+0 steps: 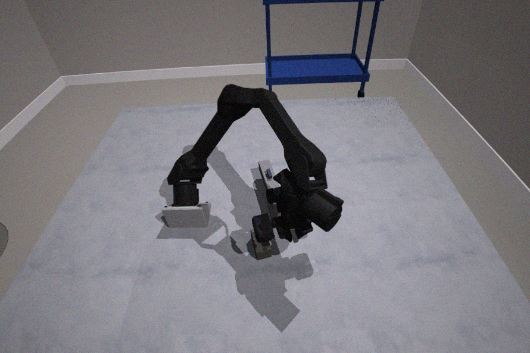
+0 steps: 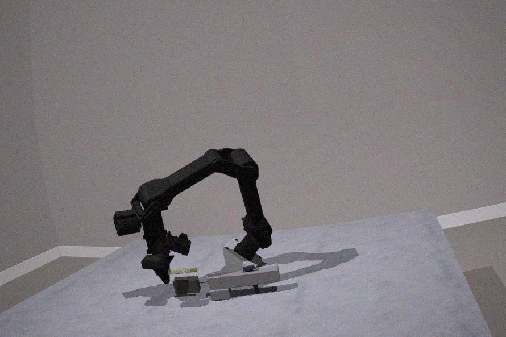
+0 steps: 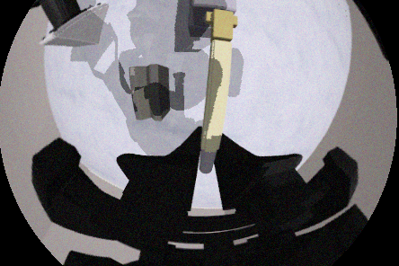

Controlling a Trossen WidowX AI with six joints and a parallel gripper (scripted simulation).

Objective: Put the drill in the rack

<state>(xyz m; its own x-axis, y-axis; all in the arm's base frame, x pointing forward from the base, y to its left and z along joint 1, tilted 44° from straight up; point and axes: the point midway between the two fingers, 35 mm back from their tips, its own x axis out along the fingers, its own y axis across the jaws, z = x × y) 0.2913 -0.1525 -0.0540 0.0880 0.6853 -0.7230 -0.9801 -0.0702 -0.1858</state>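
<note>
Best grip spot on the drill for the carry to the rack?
Where the tool already pinches it: the drill's slim plain tail end, taken from above, fingers across its width. The yellow collar end is blockier and faces the grey block; the shaft juts out level.

The arm [image 1: 256, 113] is matte black all over, built of thick, rounded links joined by bulkier cylindrical joints. Its dark round foot sits on a pale grey wedge-shaped base plate [image 1: 171, 217]. A stubby black cylinder [image 1: 327, 208] protrudes at the wrist. The gripper [image 2: 164, 277] is black, with short tapering fingers.
</note>
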